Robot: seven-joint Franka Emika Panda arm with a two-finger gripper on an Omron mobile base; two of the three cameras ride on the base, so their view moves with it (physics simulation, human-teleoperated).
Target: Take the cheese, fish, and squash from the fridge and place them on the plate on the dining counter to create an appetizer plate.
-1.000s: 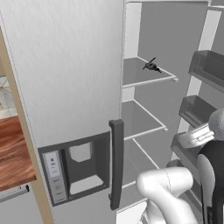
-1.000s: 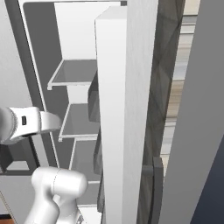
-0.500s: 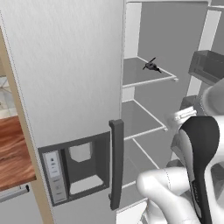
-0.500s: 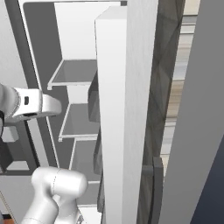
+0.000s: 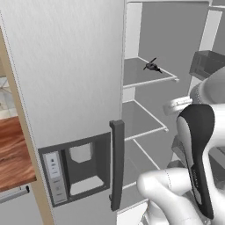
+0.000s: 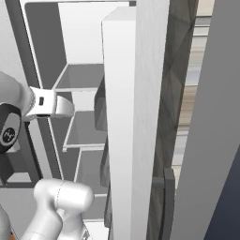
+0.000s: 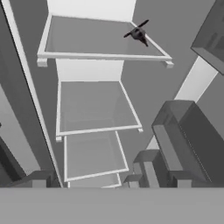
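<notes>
Fish (image 5: 151, 67) lies untouched on the open fridge's (image 5: 66, 88) upper shelf, gripper jaws spread wide and empty; fish not plated yet, I judge.

The fridge (image 5: 79, 66) stands open, with white shelves stacked one under another. The top shelf (image 5: 147, 75), upper right of centre in the left base view, carries the fish (image 5: 151, 67) near its right front edge. In the hand view the fish (image 7: 138, 33) sits at the upper right, on the top shelf (image 7: 94, 41). The shelf below (image 7: 94, 107) is bare. A wood desk (image 5: 15, 158) shows at lower left.
</notes>
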